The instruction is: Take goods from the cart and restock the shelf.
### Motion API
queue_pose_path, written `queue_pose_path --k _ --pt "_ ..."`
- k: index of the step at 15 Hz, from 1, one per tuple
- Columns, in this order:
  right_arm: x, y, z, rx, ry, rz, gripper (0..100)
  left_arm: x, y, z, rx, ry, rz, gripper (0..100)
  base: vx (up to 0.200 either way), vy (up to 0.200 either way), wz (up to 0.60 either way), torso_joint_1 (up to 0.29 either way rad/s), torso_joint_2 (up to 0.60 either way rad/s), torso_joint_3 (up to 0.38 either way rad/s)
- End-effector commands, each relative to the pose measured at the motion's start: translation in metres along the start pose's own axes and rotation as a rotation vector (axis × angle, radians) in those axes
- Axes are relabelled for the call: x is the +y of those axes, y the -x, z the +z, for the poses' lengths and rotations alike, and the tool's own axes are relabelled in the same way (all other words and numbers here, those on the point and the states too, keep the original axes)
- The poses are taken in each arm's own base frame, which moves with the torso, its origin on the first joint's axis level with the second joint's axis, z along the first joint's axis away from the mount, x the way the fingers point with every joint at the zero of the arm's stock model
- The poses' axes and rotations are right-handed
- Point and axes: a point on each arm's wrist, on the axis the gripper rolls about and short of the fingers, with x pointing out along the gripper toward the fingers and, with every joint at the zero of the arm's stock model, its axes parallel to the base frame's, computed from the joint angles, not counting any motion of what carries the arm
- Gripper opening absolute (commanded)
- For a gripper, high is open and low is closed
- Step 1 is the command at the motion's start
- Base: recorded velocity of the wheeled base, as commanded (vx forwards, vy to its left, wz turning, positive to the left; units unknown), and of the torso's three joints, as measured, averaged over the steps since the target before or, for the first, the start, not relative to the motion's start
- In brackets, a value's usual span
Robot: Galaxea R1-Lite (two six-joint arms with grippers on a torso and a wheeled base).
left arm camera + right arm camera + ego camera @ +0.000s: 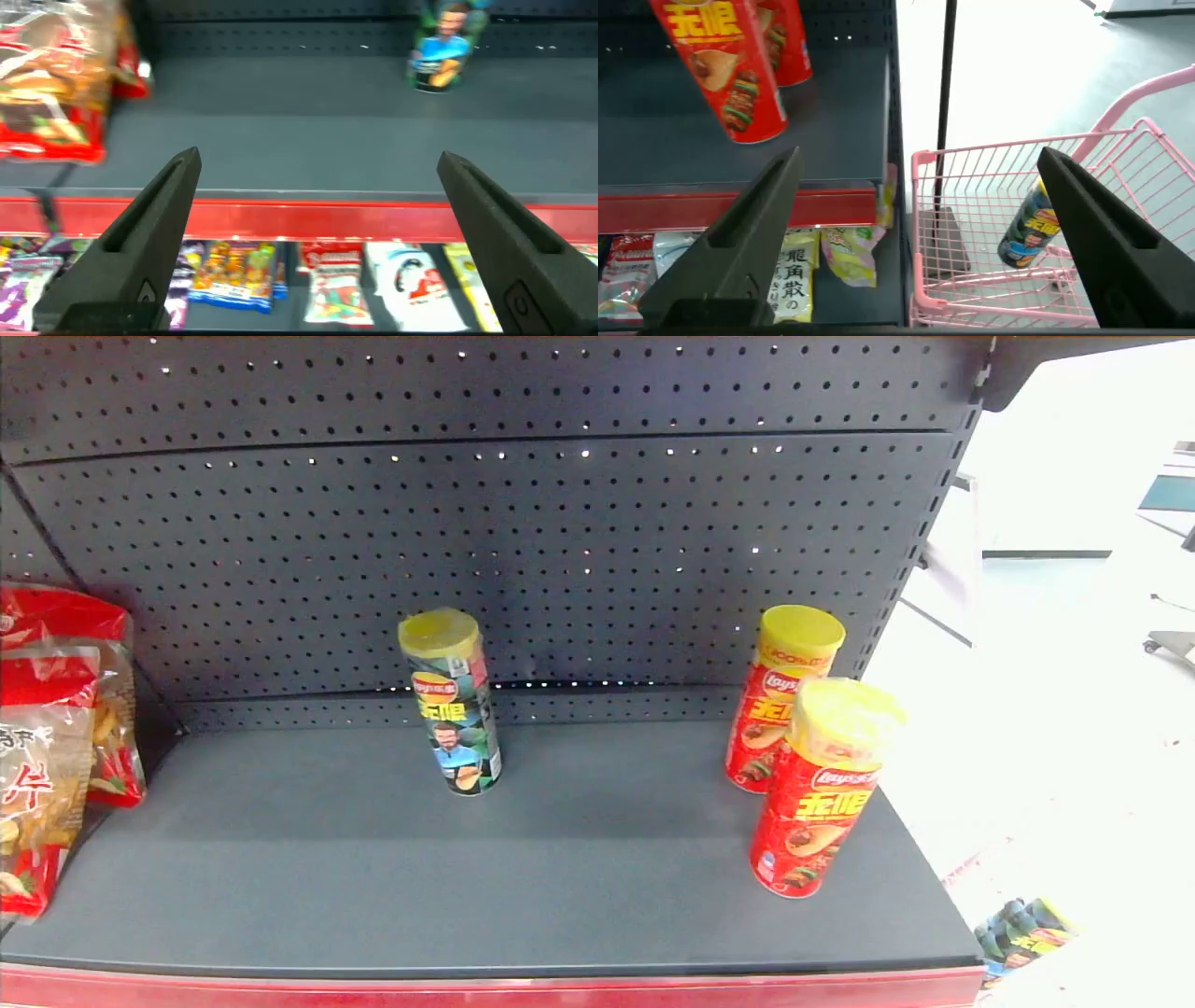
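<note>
Shelf point(560, 859): one dark-printed can point(451, 702) with a yellow lid stands upright mid-deck, near the pegboard. Two red cans with yellow lids stand at its 3 o'clock by the shelf's right end. The rear red can point(782, 698) has the front red can point(822, 789) just beside it at 5 o'clock. A second dark can point(1029, 227) leans inside the pink cart point(990, 151).

Left tool point(318, 157): fingers spread, empty, with the shelf's dark can well ahead. Right tool point(920, 154): fingers spread, empty, with the cart can ahead and apart from it.

Two red cans: back red can point(780, 709), front red can point(814, 793). Two dark cans: shelf dark can point(455, 709), cart dark can point(1029, 229). One pink cart point(1027, 144).
</note>
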Motion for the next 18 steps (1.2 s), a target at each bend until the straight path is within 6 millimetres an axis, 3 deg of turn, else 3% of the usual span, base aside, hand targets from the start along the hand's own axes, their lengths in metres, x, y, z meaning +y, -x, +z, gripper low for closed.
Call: queue_pose_path --k 1,18 --pt "0.0 -0.0001 0.0 0.001 0.0 0.0 100 0.0 -0.0001 -0.0001 0.002 0.0 0.0 100 0.0 -0.2 0.0 0.002 0.0 0.002" --pt "0.0 -0.0001 0.0 0.001 0.0 0.0 100 0.0 -0.0001 -0.0001 0.002 0.0 0.0 100 0.0 -0.2 0.0 0.002 0.0 0.004"
